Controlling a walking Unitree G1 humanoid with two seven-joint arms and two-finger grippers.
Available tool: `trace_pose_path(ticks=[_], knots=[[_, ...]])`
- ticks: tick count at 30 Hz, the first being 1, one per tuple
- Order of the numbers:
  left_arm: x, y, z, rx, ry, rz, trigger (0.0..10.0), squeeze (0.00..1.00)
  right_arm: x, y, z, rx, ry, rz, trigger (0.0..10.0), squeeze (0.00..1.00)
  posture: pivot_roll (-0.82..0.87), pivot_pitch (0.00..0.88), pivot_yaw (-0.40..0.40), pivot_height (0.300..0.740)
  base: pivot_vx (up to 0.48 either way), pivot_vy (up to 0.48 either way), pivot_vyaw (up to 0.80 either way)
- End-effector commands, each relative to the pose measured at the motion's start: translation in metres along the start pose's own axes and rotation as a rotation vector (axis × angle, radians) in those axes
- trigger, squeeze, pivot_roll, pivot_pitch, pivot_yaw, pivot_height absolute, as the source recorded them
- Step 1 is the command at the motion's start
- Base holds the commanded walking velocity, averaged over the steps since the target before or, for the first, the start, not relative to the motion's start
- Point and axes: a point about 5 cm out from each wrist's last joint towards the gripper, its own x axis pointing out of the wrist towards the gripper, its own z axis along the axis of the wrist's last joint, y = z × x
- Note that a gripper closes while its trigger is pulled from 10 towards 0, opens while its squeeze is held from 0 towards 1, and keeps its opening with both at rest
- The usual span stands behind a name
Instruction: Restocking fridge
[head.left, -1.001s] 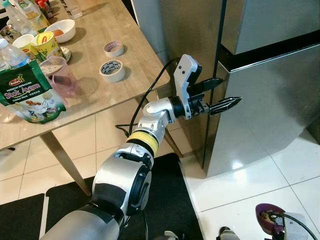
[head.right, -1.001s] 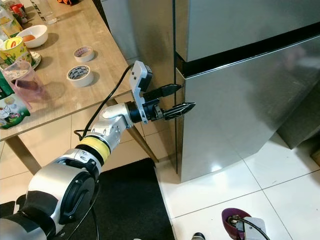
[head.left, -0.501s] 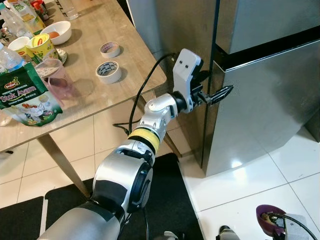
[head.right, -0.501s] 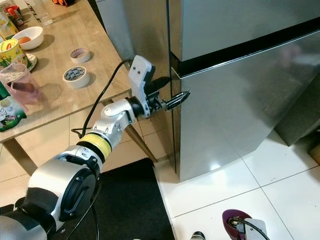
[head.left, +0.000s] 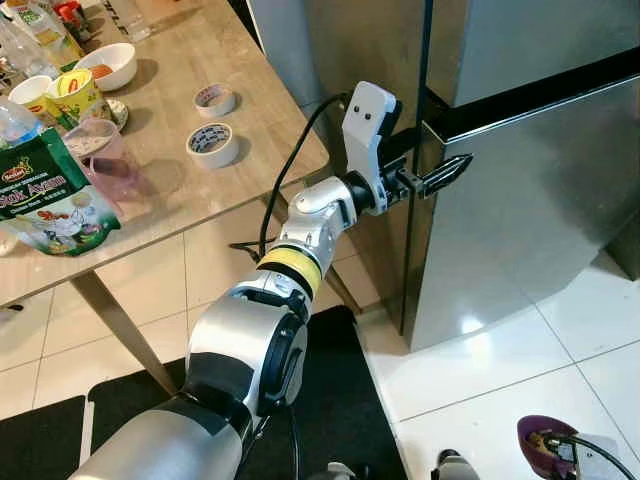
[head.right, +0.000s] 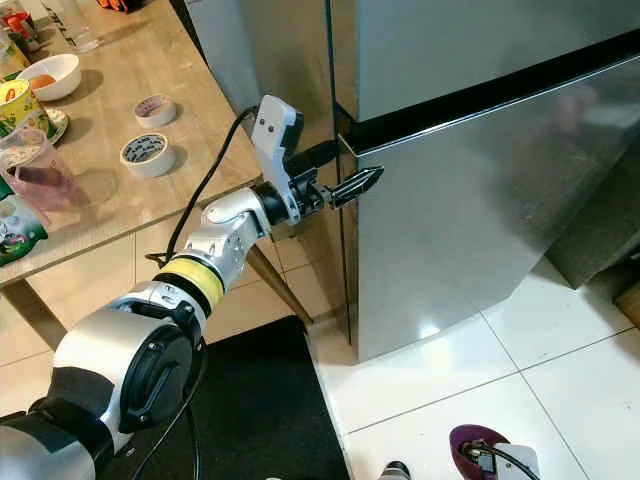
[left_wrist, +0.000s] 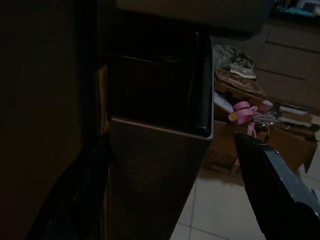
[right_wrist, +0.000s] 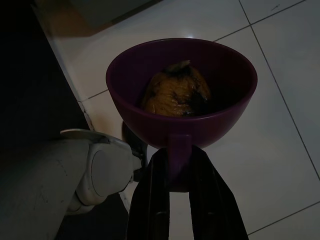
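The steel fridge stands in front of me, with its lower door (head.left: 540, 200) under a black seam and its upper door (head.left: 530, 40) above. My left gripper (head.left: 436, 160) is open at the lower door's top left corner, one finger in front of the door face and the other behind the door's edge. In the left wrist view that door corner (left_wrist: 165, 135) sits between the two fingers (left_wrist: 272, 175). Low at my right side, my right gripper (right_wrist: 175, 170) is shut on the handle of a purple bowl (right_wrist: 182, 85) holding a brownish food item, also seen as the purple bowl (head.left: 545, 448).
A wooden table (head.left: 250, 150) stands left of the fridge with two tape rolls (head.left: 212, 143), a pink cup (head.left: 100, 155), a green packet (head.left: 45, 195), bowls and bottles. A black mat (head.left: 340, 400) lies under me; white tiles (head.left: 480, 360) run before the fridge.
My left gripper has risen and moved in from the lower door's front to its top left corner, fingers now astride the edge. The right gripper still holds the bowl.
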Motion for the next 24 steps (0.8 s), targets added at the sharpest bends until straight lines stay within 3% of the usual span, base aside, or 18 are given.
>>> trace_pose_path(ticks=[1, 12, 24], knots=[[0.011, -0.016, -0.003, -0.001, 0.002, -0.127, 10.0, 0.0, -0.005, -0.003, -0.008, 0.015, 0.01, -0.014, 10.0, 0.0, -0.23, 0.343, 0.181, 0.74, 0.0, 0.0, 0.0], [0.013, -0.033, -0.017, -0.003, 0.021, -0.24, 10.0, 0.0, -0.002, 0.0, -0.004, 0.02, 0.003, -0.009, 10.0, 0.0, -0.22, 0.333, 0.182, 0.74, 0.0, 0.0, 0.0], [0.017, -0.041, -0.02, -0.024, 0.001, -0.293, 10.0, 0.0, -0.002, -0.001, -0.004, 0.025, -0.002, -0.014, 10.0, 0.0, -0.22, 0.334, 0.187, 0.74, 0.0, 0.0, 0.0]])
